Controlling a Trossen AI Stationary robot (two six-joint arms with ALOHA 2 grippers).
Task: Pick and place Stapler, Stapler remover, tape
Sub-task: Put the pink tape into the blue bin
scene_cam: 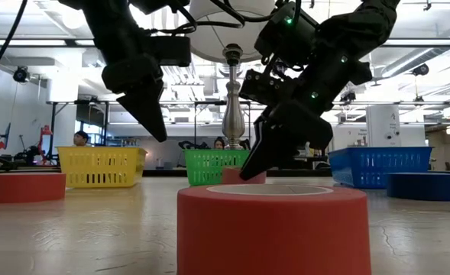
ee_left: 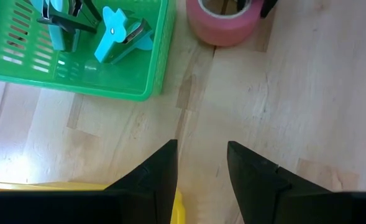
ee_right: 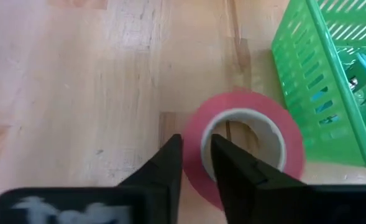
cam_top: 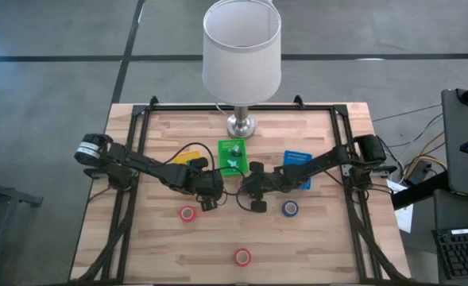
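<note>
A red tape roll (ee_right: 291, 146) lies on the wooden table just near the green tray (cam_top: 232, 156), which holds teal tools (ee_left: 117, 37). My right gripper (ee_right: 197, 158) is shut on this roll; the roll also shows in the left wrist view (ee_left: 223, 25) and the low view (scene_cam: 244, 176). My left gripper (ee_left: 201, 168) is open and empty above the bare table, left of the roll, beside the yellow tray (cam_top: 187, 159). Two more red rolls (cam_top: 187, 213) (cam_top: 241, 257) and a blue roll (cam_top: 290, 208) lie flat on the table nearer the front. My right gripper has the red roll's wall (ee_right: 194, 134) between its two fingers, one finger outside the roll and one inside its pale core. The fingers slant down from the table's right side. The roll appears to rest flat on the table.
A lamp with a white shade (cam_top: 241, 48) stands at the far edge behind the green tray. A blue tray (cam_top: 297, 163) sits under my right arm. The table's near half holds only the loose rolls.
</note>
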